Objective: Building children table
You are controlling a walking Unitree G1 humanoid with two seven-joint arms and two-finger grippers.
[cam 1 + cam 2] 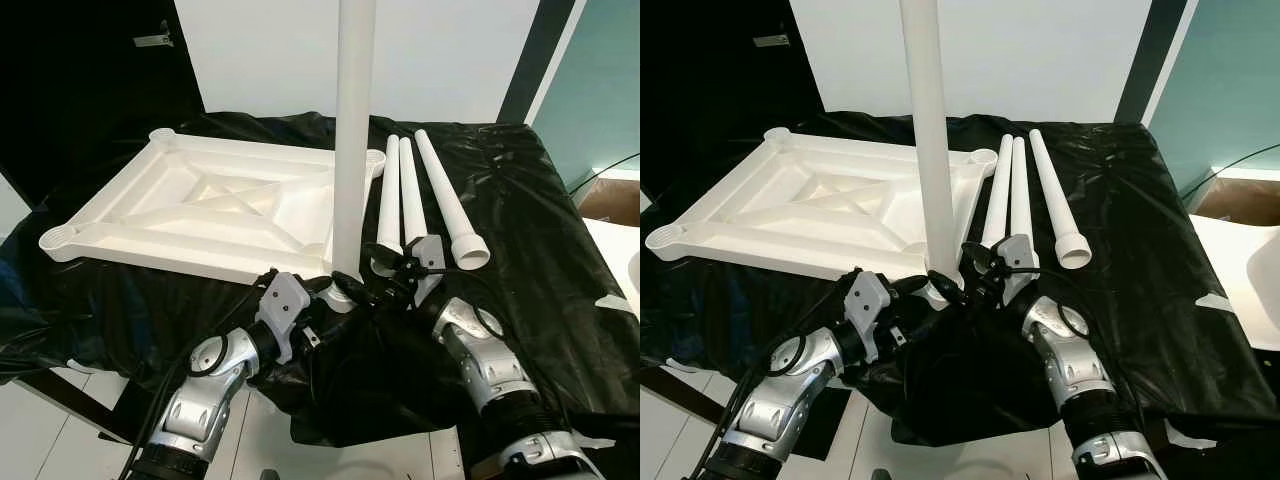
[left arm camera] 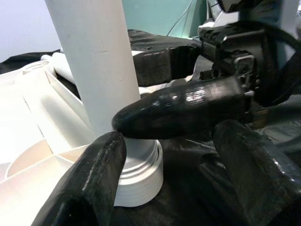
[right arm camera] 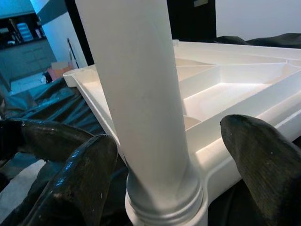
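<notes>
Head views: no readable writing. Upright table leg (image 1: 353, 130) stands in near corner socket of inverted tabletop (image 1: 200, 205) on black-draped desk (image 1: 540, 230). Left gripper (image 1: 325, 290) reaches in from 7 o'clock, right gripper (image 1: 385, 268) from 5 o'clock, forearms raised toward leg base. Three spare legs (image 1: 415, 195) lie at 2 o'clock.

Left wrist view: fingers (image 2: 89, 183) spread, around leg's collar (image 2: 141, 174).

Right wrist view: fingers (image 3: 80, 174) apart, straddling leg, not clamped.
</notes>
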